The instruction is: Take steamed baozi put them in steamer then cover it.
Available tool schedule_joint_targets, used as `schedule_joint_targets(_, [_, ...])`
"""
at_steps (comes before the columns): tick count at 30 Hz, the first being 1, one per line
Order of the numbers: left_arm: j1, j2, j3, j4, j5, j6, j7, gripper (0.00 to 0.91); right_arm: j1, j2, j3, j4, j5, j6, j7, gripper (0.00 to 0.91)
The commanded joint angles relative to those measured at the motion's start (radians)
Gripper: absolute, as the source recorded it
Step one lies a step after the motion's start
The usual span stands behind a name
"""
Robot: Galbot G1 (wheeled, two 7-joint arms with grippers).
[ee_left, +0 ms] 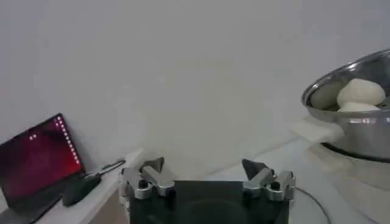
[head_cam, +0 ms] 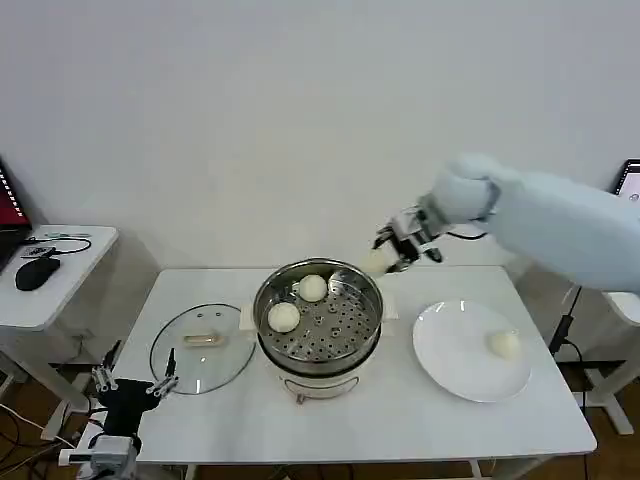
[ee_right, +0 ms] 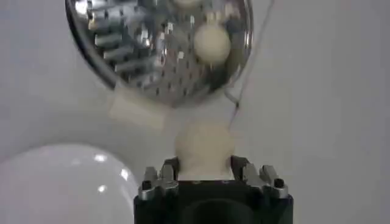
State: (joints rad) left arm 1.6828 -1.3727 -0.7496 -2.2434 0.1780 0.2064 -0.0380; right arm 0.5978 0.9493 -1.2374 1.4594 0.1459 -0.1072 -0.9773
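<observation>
So we've got two baozi [head_cam: 298, 302] in the steamer [head_cam: 318, 318], our right gripper [head_cam: 392, 254] clamped on a third [ee_right: 205, 148] just beside its rim, one left on the plate [head_cam: 455, 375], cover [head_cam: 200, 348] still off.

I count four steamed baozi, all smooth, round and cream-white; two [head_cam: 312, 288] [head_cam: 284, 317] sit apart on the perforated tray inside the steamer [head_cam: 320, 345], toward its left half; a third [head_cam: 503, 344] lies alone on the right part of the white plate [head_cam: 450, 370]; the fourth [ee_right: 205, 146] I have pinched in the right gripper [head_cam: 392, 256], in the air just above the steamer's far right rim; the steamer stands open at the table's middle, shiny steel on a white base; the cover [head_cam: 200, 346], clear glass with a cream bar handle, lies flat just left of it.
</observation>
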Motion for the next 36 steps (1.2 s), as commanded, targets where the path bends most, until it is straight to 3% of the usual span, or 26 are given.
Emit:
schedule_joint_targets(1, [0.005, -0.009, -0.023, -0.012, 0.000, 0.000, 0.000, 0.907, 0.009, 0.166, -0.070, 0.013, -0.002, 0.088, 0.003, 0.564])
schedule_joint_targets(7, [0.010, -0.019, -0.028, -0.018, 0.001, -0.002, -0.001, 0.907, -0.042, 0.189, -0.086, 0.036, -0.069, 0.160, -0.004, 0.564])
schedule_joint_targets(16, [0.016, -0.024, -0.040, -0.014, 0.000, -0.007, -0.002, 0.907, -0.095, 0.230, -0.093, -0.003, -0.215, 0.245, 0.025, 0.564])
schedule_joint_targets(36, [0.011, -0.028, -0.039, -0.005, 0.000, -0.012, -0.003, 0.907, -0.119, 0.216, -0.103, 0.008, -0.224, 0.271, 0.018, 0.574])
